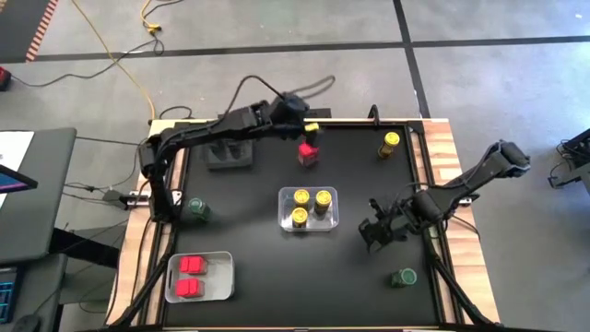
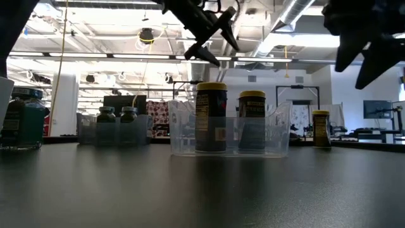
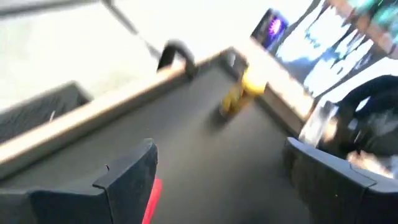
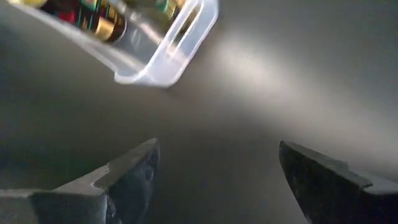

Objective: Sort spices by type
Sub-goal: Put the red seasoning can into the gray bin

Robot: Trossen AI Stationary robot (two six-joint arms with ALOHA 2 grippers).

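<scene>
1. The left gripper hung over the far middle of the table, directly above a red block. Its fingers stood apart with nothing between them; in the left wrist view a sliver of red showed just below the gap.
2. The right gripper hovered over bare tabletop on the right, just right of the clear bin. Its fingers were spread and empty.
3. The clear bin sat at the centre of the table and held three yellow-lidded jars standing upright.
4. A fourth yellow-lidded jar stood alone near the far right corner, well apart from the bin. The left wrist view showed it blurred, so whether it stood quite upright there I could not tell.
5. A second clear bin lay at the near left corner and held two red blocks, one behind the other.
6. One dark-green-lidded jar stood at the left edge of the table, near the left arm's base.
7. Another dark-green-lidded jar stood at the near right, nearer than the right gripper and apart from it.
8. A grey bin sat at the far left under the left arm; the low view showed what looked like two green-lidded jars inside a bin there.
9. The black table carried everything, with wooden rails along its left and right sides.
</scene>
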